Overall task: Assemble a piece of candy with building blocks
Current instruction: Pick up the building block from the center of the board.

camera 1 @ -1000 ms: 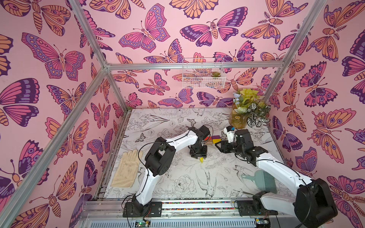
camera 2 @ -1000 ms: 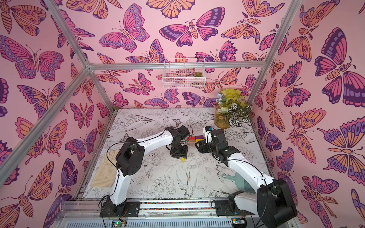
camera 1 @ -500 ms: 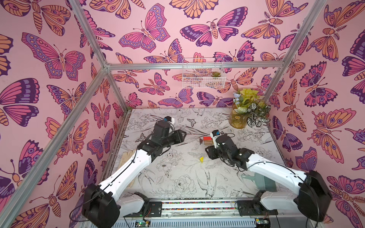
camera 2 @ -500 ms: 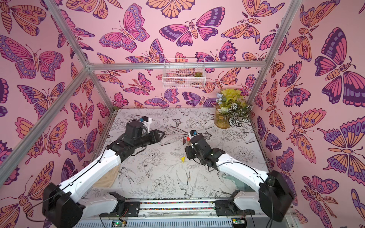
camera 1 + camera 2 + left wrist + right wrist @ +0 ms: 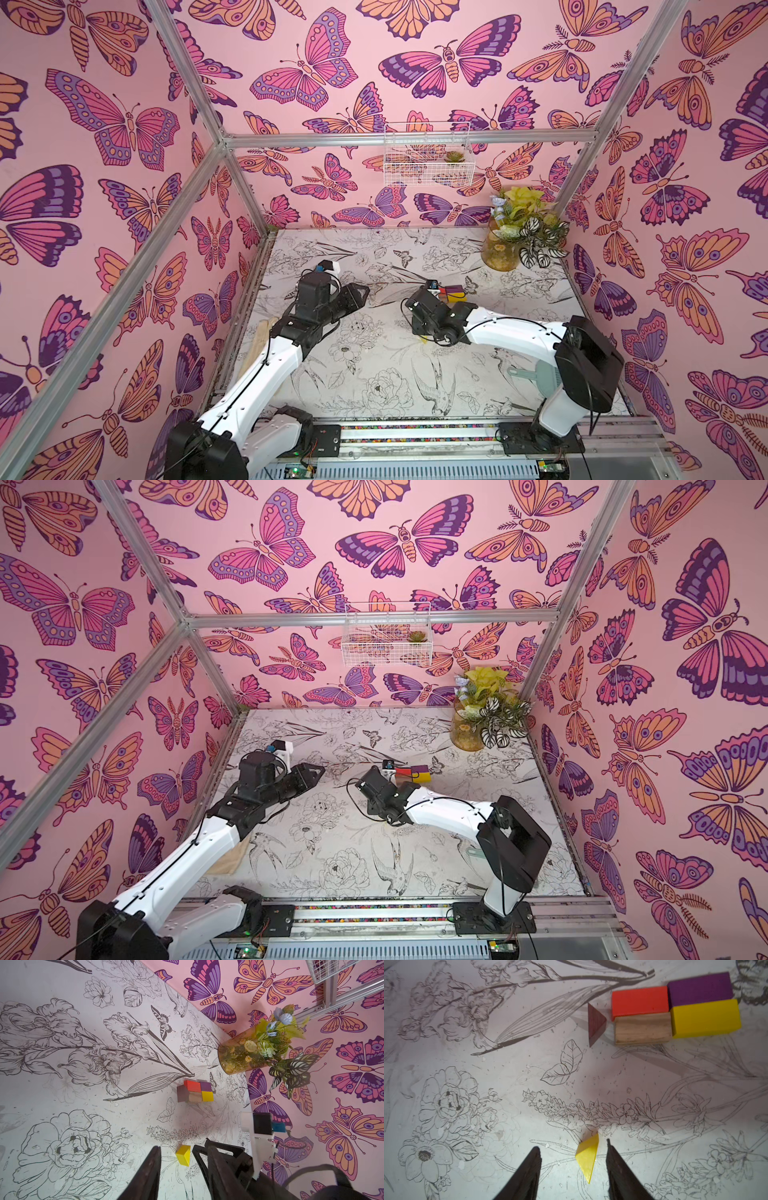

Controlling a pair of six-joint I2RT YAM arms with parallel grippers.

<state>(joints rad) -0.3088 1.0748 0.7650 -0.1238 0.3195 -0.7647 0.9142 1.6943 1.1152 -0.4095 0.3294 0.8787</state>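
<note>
Floral tabletop (image 5: 374, 374): end-piece pickup.
Right gripper (image 5: 572, 1144) spread astride yellow triangle (image 5: 586, 1157); next, pinch, seat at 3 o'clock of candy body (image 5: 675, 1009). Left gripper (image 5: 355, 293): indeterminate.

The right arm (image 5: 511, 332) bends over the table (image 5: 365, 374) beside the building blocks (image 5: 455, 295).

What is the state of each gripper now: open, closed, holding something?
Left gripper: open, empty.
Right gripper: open, empty; the yellow triangle lies loose by its fingertips.
</note>
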